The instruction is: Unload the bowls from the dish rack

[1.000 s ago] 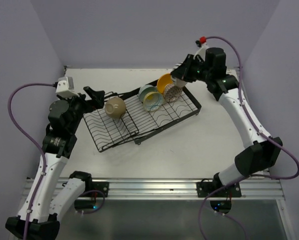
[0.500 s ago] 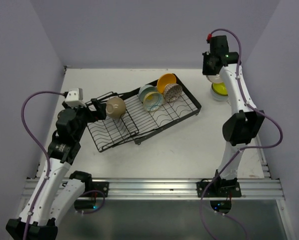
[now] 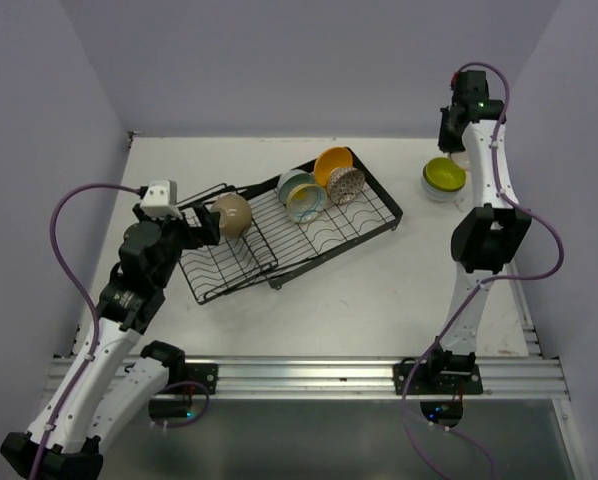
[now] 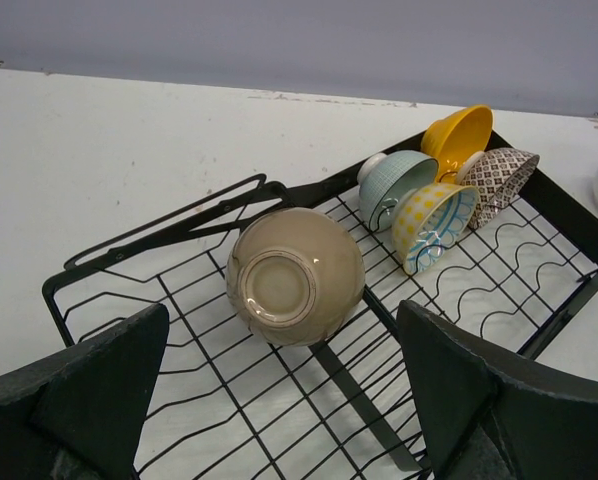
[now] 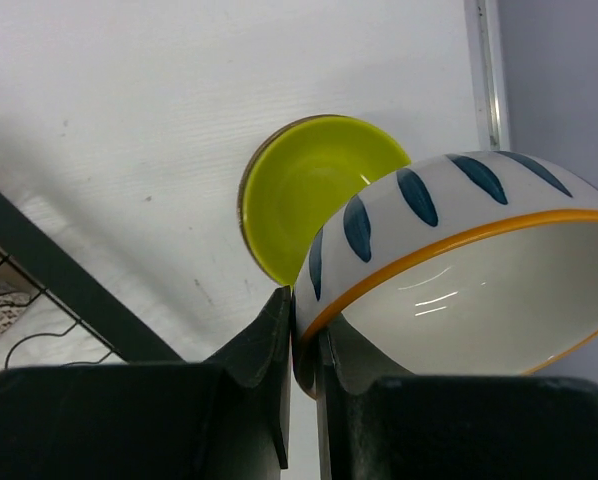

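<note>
The black wire dish rack (image 3: 324,235) lies mid-table. In it a beige bowl (image 3: 231,214) rests upturned at the left end. A pale teal bowl (image 3: 295,183), a yellow-patterned bowl (image 3: 307,203), an orange-yellow bowl (image 3: 331,163) and a brown-patterned bowl (image 3: 347,185) lean together at the far end. My left gripper (image 3: 205,228) is open, its fingers (image 4: 89,390) on either side just short of the beige bowl (image 4: 295,276). My right gripper (image 5: 304,340) is shut on the rim of a white bowl with blue marks (image 5: 459,270). It holds this above a lime-yellow bowl (image 5: 309,205) standing on the table.
The lime-yellow bowl (image 3: 444,176) sits on another bowl at the table's far right, close to the right wall. The rack's dark edge (image 5: 59,275) shows at the left of the right wrist view. Purple walls close in the table on three sides.
My right arm has swung from the rack's far end to the far right, carrying the white bowl over the lime-yellow one. My left gripper has shifted slightly towards the beige bowl.
</note>
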`<action>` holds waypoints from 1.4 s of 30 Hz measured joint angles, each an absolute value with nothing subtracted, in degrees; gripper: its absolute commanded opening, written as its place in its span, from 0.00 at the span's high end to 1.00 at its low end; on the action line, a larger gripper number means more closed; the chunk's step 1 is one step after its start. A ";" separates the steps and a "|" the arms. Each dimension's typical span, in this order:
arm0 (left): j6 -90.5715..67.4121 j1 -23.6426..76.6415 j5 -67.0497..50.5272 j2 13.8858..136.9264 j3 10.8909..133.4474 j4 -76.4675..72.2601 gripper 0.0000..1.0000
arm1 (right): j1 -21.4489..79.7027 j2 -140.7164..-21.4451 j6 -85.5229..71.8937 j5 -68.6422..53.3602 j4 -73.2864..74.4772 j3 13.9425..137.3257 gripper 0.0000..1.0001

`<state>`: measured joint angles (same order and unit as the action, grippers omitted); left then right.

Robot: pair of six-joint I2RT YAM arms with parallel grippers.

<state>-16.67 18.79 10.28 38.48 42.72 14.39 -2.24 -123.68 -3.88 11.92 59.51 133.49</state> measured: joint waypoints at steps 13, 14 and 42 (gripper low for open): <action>-15.64 20.08 11.46 40.64 42.72 14.79 0.00 | -6.04 -134.08 -4.10 7.75 59.53 138.58 1.00; -15.59 20.08 11.57 40.73 42.72 14.81 0.00 | -6.00 -134.54 -4.10 7.66 59.55 138.91 1.00; -15.35 21.19 12.91 40.91 42.72 15.55 0.00 | -5.23 -137.12 -4.54 1.96 60.64 140.75 0.64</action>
<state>-15.35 21.19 12.91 40.91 42.72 15.55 -5.23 -137.12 -4.54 1.96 60.64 140.75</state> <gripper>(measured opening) 0.997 0.322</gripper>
